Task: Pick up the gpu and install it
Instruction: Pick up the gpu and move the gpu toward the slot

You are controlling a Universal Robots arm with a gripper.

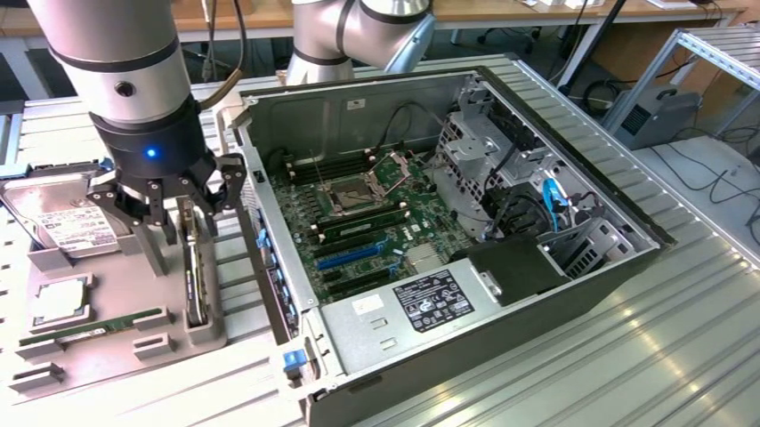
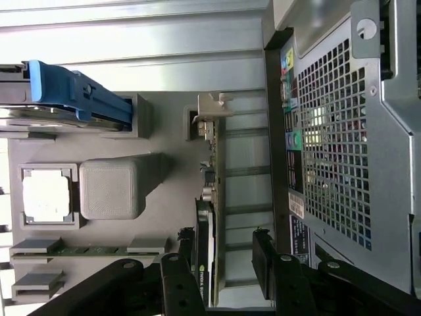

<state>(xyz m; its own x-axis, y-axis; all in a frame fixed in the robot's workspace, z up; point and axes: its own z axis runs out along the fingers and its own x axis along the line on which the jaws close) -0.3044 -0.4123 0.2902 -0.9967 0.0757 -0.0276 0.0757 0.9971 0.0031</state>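
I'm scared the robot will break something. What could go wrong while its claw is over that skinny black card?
The open gripper straddles the gpu, standing on its thin edge in the gray holder. Closing off-centre, one finger might shove the card crooked in its slot. The computer case sits close beside it, so the finger on that side could bump the wall. The gripper sits near one end of the card, so it may tip when lifted.

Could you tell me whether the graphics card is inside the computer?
Out: the card stands on edge in the grey tray beside the case.
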